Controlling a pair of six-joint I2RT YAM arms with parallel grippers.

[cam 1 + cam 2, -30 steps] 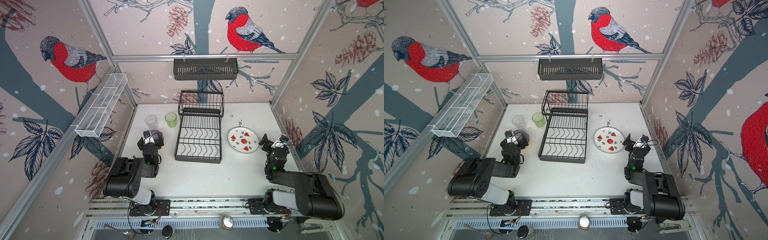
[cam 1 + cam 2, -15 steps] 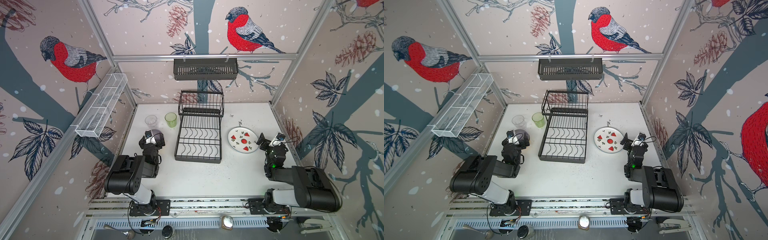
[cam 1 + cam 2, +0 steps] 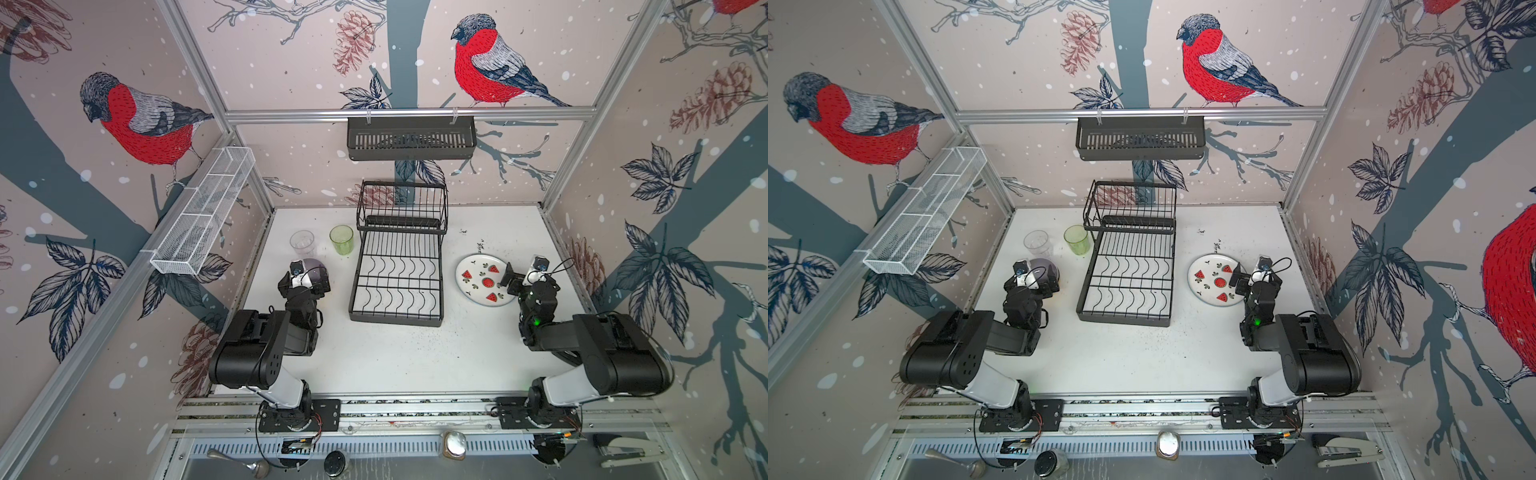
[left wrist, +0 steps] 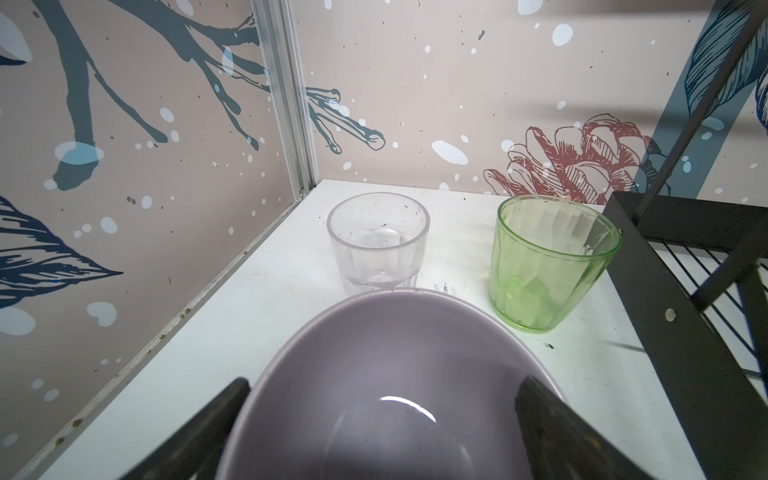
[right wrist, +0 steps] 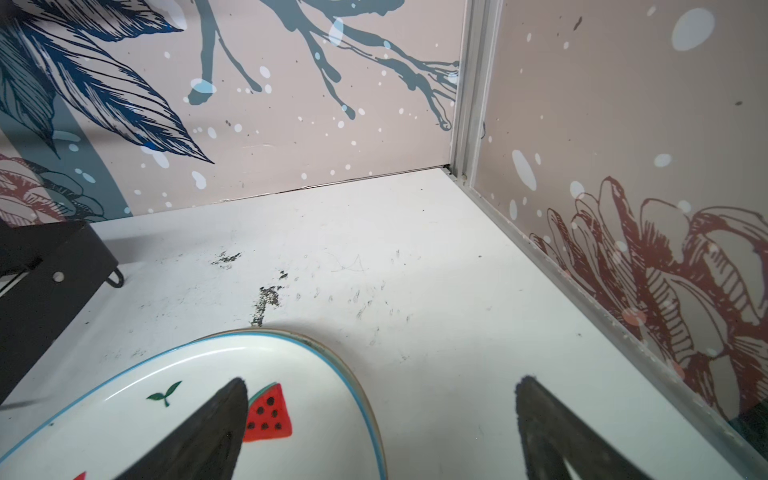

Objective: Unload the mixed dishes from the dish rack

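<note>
On the bench (image 3: 395,357) the dish rack (image 3: 397,276) stood empty, so I judged my unloading finished. My right hand (image 5: 383,381), released, had moved closer over the rim of the watermelon plate (image 5: 187,374). My left hand (image 4: 384,388) hung open above the lilac bowl (image 4: 395,332).

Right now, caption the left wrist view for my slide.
Open left gripper at the lilac bowl, clear glass and green glass upright beyond it.

Blk slotted basket (image 3: 410,138) hangs on back rail; white mesh basket (image 3: 202,212) on left rail. White desk (image 3: 395,357) w/ scattered dark specks.
</note>
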